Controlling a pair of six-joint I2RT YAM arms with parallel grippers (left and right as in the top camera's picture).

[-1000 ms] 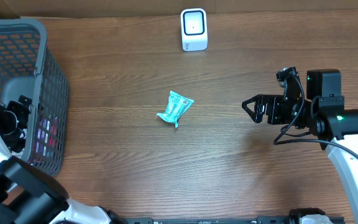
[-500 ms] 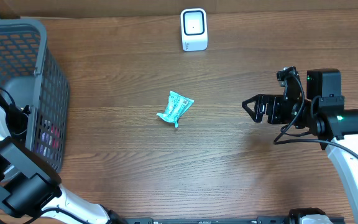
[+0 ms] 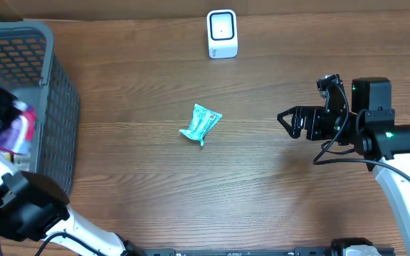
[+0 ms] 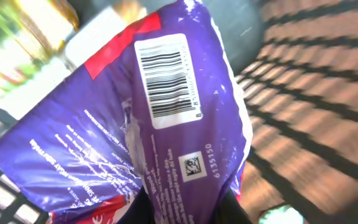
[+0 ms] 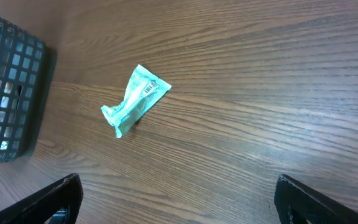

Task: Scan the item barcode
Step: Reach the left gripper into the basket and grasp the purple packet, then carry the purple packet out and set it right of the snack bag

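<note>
A purple and red packet (image 4: 135, 143) fills the left wrist view, its white barcode (image 4: 166, 74) facing the camera. My left gripper (image 4: 185, 208) is shut on the packet's lower end. From overhead the packet (image 3: 20, 131) hangs over the grey basket (image 3: 55, 92) at the far left. The white scanner (image 3: 222, 33) stands at the back of the table, far from the packet. My right gripper (image 3: 285, 122) hovers open over bare wood on the right, with nothing between its fingers (image 5: 61, 196).
A small teal packet (image 3: 201, 123) lies mid-table, also in the right wrist view (image 5: 135, 99), left of and apart from the right gripper. Other packaged goods (image 4: 23, 37) lie in the basket. The basket's tall mesh wall (image 5: 11, 93) bounds the left side.
My left gripper closed on the purple packet inside the basket and raised it towards the basket's rim. The right arm and the teal packet have not moved.
</note>
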